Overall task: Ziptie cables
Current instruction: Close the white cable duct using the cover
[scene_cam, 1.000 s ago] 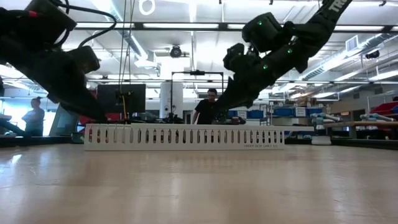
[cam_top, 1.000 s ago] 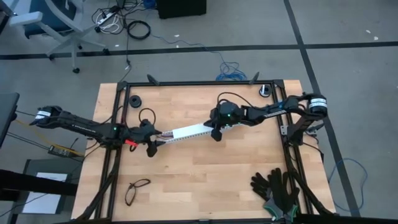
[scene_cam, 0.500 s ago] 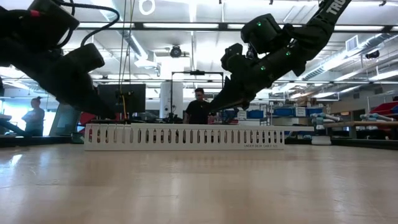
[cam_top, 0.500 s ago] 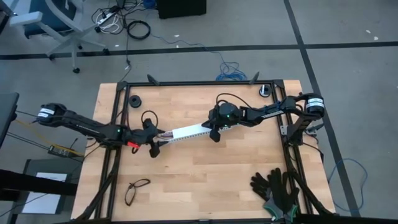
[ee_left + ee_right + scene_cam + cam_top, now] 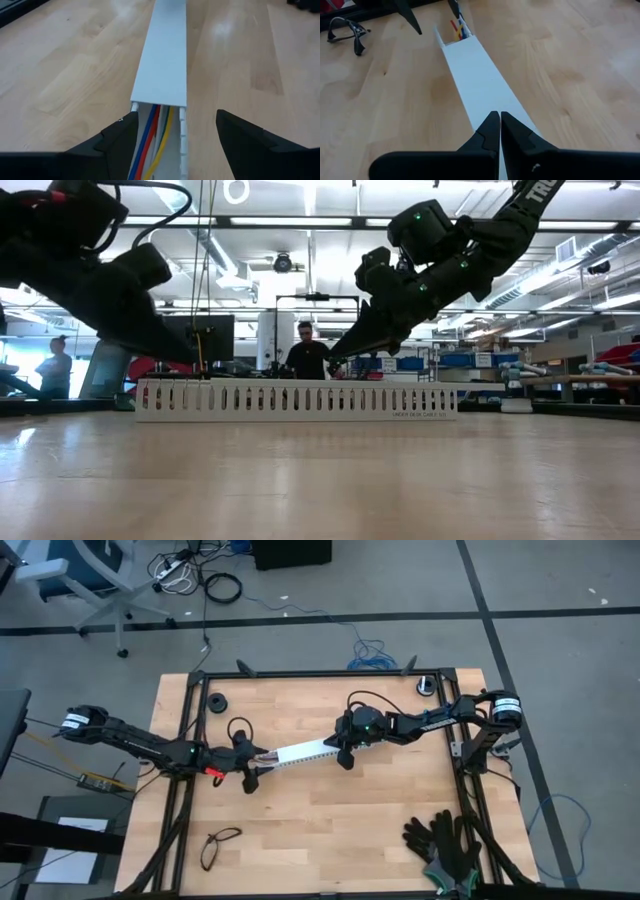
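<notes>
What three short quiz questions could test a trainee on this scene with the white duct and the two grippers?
1. True or false: the right gripper is shut above the flat white plastic cover.
2. Where do the thin coloured wires lie? A inside the white slotted plastic duct; B on bare wood; C in the right gripper.
3. Fill in: the left gripper is ___.
Key: 1 true; 2 A; 3 open.

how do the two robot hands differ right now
The left hand has its fingers spread wide, straddling the open end of the white rail where the cables show. The right hand is shut, its tips pressed together over the rail's lidded end. Both are dark, two-fingered, and work on that rail.
</notes>
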Controlling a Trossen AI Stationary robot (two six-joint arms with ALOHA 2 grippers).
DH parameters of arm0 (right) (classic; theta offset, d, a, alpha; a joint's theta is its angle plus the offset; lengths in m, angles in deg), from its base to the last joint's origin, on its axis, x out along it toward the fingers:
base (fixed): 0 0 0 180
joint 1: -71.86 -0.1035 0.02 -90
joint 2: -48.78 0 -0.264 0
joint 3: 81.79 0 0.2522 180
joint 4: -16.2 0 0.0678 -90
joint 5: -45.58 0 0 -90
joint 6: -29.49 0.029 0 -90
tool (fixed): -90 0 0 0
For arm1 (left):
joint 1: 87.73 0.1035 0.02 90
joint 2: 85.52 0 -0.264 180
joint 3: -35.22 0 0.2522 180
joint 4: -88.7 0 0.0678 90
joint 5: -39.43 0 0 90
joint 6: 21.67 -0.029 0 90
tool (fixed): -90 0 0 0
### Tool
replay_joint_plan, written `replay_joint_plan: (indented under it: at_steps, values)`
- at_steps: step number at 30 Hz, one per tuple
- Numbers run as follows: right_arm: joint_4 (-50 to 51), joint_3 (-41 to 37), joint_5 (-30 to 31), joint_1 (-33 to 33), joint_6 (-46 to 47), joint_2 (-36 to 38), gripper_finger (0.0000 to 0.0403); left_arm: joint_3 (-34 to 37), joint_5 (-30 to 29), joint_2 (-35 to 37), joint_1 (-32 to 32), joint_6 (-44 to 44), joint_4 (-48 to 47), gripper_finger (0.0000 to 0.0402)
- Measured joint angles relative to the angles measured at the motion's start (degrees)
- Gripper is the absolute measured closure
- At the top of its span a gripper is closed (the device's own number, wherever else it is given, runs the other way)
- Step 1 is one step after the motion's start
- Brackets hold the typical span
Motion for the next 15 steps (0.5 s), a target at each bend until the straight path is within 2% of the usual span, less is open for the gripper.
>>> replay_joint_plan:
  at_steps: [8,15]
  values:
    - [-0.9,0.0,0.0,0.0,0.1,0.0,0.0402,0.0,0.0,-0.9,0.1,-1.6,-1.1,0.0119]
    - [-1.2,0.0,0.0,0.0,0.1,0.0,0.0402,0.0,-0.5,-5.9,0.1,-1.4,-0.4,0.0081]
